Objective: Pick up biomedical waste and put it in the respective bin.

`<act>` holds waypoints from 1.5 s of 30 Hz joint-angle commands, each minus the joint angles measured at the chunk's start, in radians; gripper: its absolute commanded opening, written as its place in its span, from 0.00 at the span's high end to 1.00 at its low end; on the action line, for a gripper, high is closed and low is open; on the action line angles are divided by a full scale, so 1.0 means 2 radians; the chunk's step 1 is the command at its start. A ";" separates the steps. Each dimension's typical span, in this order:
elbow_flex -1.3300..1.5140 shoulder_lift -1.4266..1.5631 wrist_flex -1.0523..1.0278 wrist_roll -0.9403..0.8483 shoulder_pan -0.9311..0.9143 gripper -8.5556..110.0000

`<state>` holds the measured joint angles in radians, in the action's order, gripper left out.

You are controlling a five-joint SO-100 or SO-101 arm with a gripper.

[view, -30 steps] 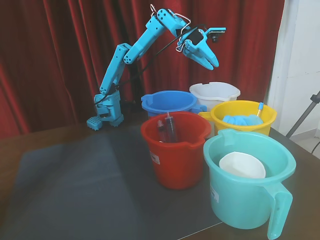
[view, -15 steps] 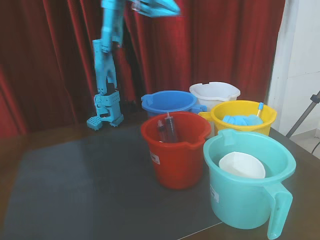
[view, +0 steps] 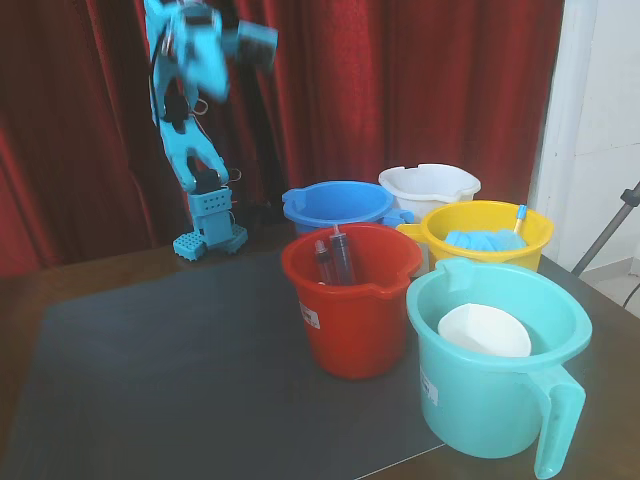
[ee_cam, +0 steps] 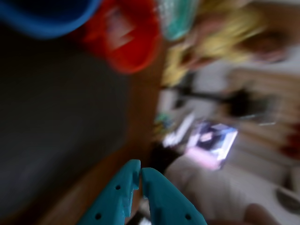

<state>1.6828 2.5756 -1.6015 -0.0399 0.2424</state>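
The light-blue arm stands on its perforated base at the far left of the surface in the fixed view, rising steeply from the base, with its upper links folded high near the top edge of the frame. The wrist end juts out to the right at that height, blurred, and the fingertips cannot be made out there. In the wrist view the tool enters from the bottom edge, its two teal fingers pressed together at the tips with nothing between them.
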 commanded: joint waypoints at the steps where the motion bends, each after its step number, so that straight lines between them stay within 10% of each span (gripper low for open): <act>1: 0.151 0.133 0.038 -0.009 -0.061 0.93; 18: 0.522 0.290 0.070 -0.008 -0.092 0.93; 45: 0.595 0.290 0.059 -0.004 -0.164 0.93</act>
<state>2.8685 3.1554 -1.4834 -0.0460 -0.0859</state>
